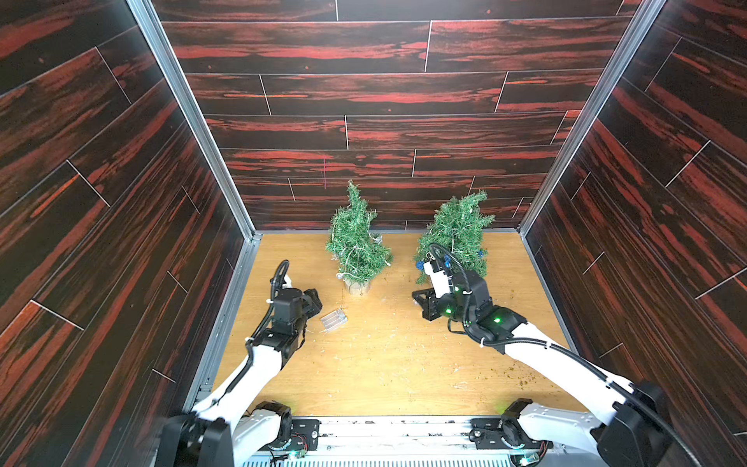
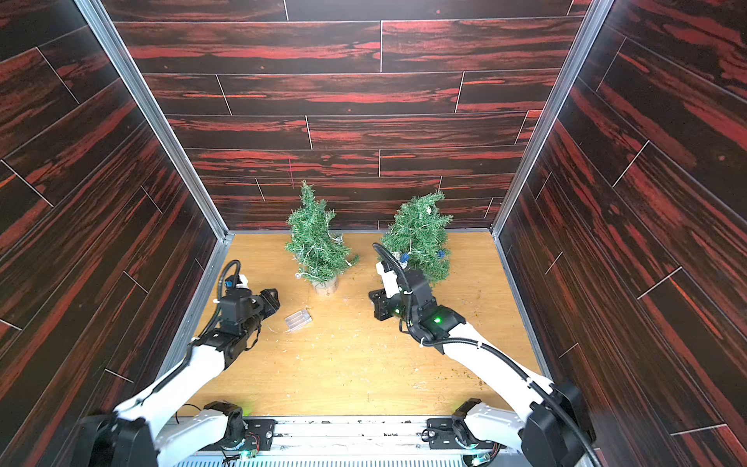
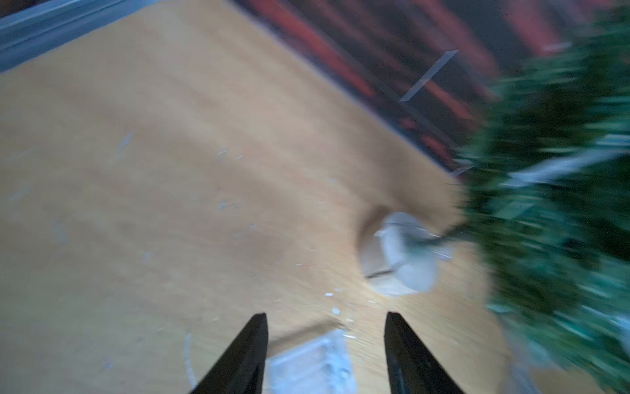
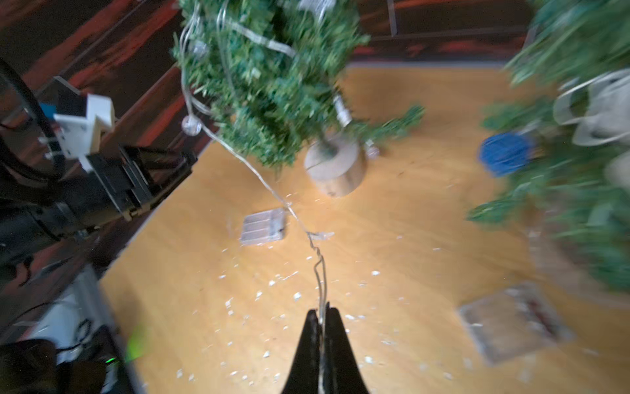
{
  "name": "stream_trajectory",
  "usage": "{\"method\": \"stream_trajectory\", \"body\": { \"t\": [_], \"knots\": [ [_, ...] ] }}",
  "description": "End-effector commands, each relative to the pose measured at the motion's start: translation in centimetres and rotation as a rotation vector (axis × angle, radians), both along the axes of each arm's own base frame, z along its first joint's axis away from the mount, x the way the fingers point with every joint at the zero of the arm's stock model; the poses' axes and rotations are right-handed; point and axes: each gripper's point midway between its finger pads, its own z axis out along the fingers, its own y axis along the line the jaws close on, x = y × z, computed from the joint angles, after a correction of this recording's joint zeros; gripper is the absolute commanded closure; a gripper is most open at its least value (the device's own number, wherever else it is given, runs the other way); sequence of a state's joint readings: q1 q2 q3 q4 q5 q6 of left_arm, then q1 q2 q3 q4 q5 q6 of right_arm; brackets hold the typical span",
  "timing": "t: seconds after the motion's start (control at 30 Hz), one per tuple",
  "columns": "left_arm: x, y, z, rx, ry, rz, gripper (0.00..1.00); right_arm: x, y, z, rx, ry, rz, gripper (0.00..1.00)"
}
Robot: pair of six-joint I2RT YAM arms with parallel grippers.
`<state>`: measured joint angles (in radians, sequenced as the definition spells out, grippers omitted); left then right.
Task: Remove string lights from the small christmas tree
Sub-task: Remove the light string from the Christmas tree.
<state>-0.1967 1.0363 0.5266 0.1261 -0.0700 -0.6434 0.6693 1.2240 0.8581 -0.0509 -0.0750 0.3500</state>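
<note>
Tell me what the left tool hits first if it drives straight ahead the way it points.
Probably the wooden base of the nearer tree, slightly off the line. The left tool is open, and the clear battery box lies low between its jaws, likely passed over. Blur leaves depth uncertain.

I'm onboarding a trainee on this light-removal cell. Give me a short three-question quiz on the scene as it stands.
1. True or false: the right gripper is shut on a wire strand that runs to a tree.
2. The blue ball hangs on: A, that same tree; B, the other tree.
3. Fill in: the open left gripper is poised by a clear ___ lying on the table.
Key: 1 true; 2 B; 3 battery box.
</note>
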Motion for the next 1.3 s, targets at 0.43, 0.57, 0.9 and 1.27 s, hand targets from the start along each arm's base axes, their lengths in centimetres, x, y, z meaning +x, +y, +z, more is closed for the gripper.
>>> {"method": "stream_trajectory", "body": {
  "t": [0.43,0.57,0.9,1.27],
  "knots": [
    [1.1,-8.4,9.1,-0.003,-0.162,-0.515,0.68,-0.5,2.3,-2.6,0.088,0.055,0.083,0.96],
    [2.1,-9.2,10.5,-0.018,-0.195,-0.549,0.67,-0.6,2.3,-2.5,0.090,0.050,0.087,0.95],
    [2.9,-10.9,8.9,-0.054,-0.121,-0.618,0.68,0.0,2.8,-0.7,0.116,0.018,0.092,0.95],
    [3.4,-12.0,8.7,-0.099,-0.106,-0.643,0.73,0.5,3.2,-0.3,0.112,0.007,0.095,0.95]
  ]
}}
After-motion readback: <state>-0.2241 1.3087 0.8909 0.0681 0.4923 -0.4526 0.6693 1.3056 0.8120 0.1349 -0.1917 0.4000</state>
